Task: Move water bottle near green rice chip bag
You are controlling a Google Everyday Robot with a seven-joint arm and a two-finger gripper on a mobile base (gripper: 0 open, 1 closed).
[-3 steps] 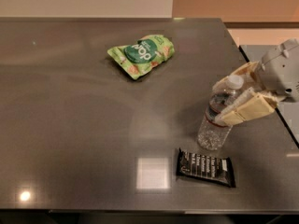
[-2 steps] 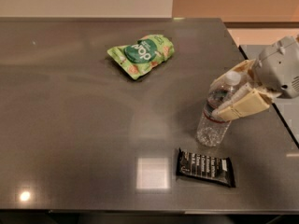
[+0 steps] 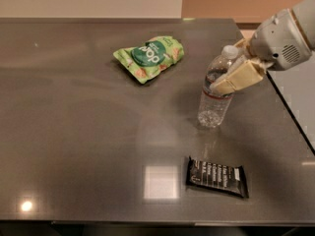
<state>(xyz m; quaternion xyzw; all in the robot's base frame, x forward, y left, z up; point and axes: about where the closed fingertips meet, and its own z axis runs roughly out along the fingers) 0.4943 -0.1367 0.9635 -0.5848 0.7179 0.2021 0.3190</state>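
Water bottle clamped high between gripper fingers.

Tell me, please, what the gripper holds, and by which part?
The gripper, at right, holds the water bottle by its upper body, below the cap.

Dark grey glossy table w/ glare patches near the front edge. Green rice chip bag lies flat toward back centre; black wrapped bar lies flat front right, well apart. Water bottle is upright betw. them (base contact w/ tabletop unclear), gripper clamped on its upper part.
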